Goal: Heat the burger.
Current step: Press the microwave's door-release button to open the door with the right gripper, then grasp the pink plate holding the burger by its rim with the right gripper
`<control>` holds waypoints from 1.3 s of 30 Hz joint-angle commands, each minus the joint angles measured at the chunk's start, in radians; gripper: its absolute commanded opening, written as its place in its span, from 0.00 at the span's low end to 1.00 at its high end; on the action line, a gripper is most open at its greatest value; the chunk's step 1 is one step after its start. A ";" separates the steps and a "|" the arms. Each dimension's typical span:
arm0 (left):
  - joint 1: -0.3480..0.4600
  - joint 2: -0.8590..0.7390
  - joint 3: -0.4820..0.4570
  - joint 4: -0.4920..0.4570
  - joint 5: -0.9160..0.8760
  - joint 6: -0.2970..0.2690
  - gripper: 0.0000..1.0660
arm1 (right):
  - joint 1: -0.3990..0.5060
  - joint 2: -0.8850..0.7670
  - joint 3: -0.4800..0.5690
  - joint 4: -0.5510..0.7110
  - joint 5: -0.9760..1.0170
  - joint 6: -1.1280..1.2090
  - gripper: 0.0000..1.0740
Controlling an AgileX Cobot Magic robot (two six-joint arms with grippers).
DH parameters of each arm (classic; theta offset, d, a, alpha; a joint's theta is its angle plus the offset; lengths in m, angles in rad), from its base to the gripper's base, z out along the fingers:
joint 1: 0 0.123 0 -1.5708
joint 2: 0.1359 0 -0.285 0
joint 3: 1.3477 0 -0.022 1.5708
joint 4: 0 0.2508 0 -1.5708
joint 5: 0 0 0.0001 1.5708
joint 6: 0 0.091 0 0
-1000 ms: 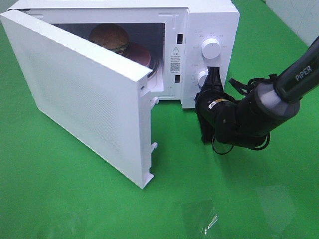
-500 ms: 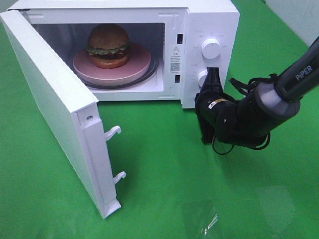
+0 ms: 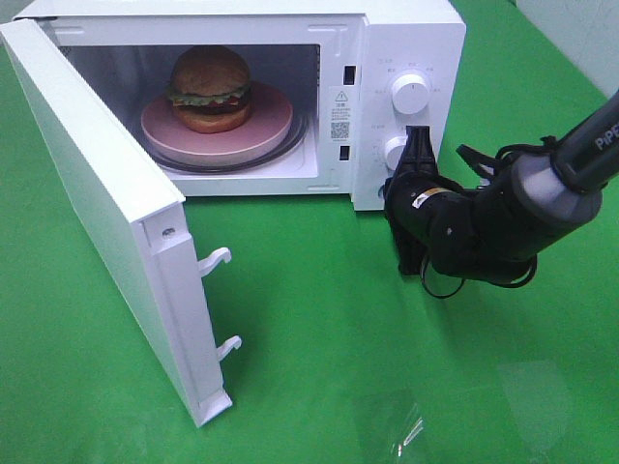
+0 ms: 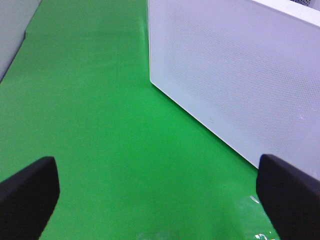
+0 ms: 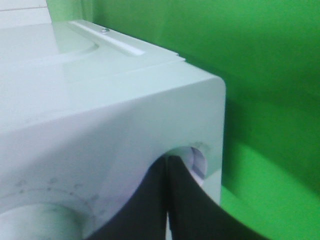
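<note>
The microwave door [image 3: 106, 193], half closed a second ago, is now swung wide at left; the burger [image 3: 210, 89] is revealed inside on a pink plate [image 3: 276, 126], upper left, and judged reachable. By the lower knob [image 3: 394, 151] the right gripper [image 3: 418, 145] is pinched shut; the left gripper [image 4: 160, 200] is spread wide, empty

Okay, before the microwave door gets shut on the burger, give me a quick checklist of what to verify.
1. Burger sits on the pink plate inside the microwave: ok.
2. Plate lies fully inside the cavity: ok.
3. Door shut: not ok, it stands wide open.
4. Left gripper open, facing the door's outer side: ok.
5. Right gripper, shut beside the lower knob, outside the door's swing: ok.
6. Right gripper touching the knob: cannot tell.
</note>
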 commanded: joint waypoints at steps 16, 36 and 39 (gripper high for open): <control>0.000 -0.019 0.003 -0.003 -0.010 -0.001 0.94 | 0.013 -0.197 0.121 -0.239 0.229 -0.090 0.00; 0.000 -0.019 0.003 -0.003 -0.010 -0.001 0.94 | 0.013 -0.444 0.121 -0.368 0.823 -0.681 0.04; 0.000 -0.019 0.003 -0.003 -0.010 -0.001 0.94 | 0.013 -0.459 0.121 -0.368 0.869 -0.747 0.04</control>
